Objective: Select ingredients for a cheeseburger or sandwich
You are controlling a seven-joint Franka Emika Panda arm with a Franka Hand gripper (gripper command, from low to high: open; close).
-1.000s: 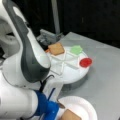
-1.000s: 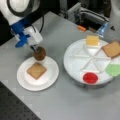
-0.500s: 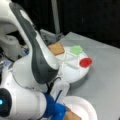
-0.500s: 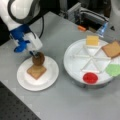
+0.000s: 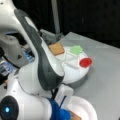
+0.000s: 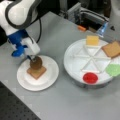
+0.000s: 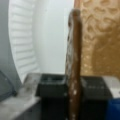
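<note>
**Brown patty held on edge over the bread**

Dark brown, the patty [image 6: 36, 63] stands upright, clamped between the fingers of the hand [image 6: 33, 59]; the wrist view shows it edge-on [image 7: 73, 62]; just below lies a bread slice [image 6: 36, 72] on the white plate [image 6: 51, 75]; cheese [image 6: 92, 40] and a second slice [image 6: 111, 49] sit well apart in the divided tray [image 6: 75, 65]. Risk, as I judge it: released on edge, the patty may roll off the slice.
</note>
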